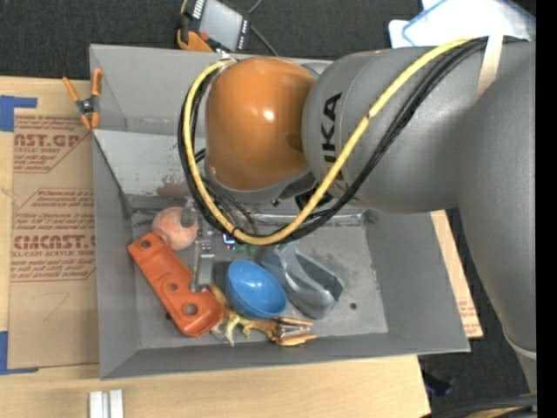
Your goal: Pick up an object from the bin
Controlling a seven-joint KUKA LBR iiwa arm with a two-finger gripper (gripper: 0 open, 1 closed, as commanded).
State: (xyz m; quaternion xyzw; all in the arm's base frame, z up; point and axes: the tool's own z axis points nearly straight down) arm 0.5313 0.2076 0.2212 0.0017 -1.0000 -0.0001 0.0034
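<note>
My gripper hangs low in the bin, just left of the blue egg-shaped shell. Under my orange cover I cannot tell whether it is wide or narrow. The long orange plastic piece lies further left of the shell. I judge it best to descend straight, span one thing's narrow side, and avoid pinching both.

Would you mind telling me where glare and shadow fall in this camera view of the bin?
In the camera view, a bright glare spot sits on the orange wrist cover; also in the camera view, a softer sheen marks the blue egg-shaped shell, and the arm shades the bin floor beneath the wrist.
</note>
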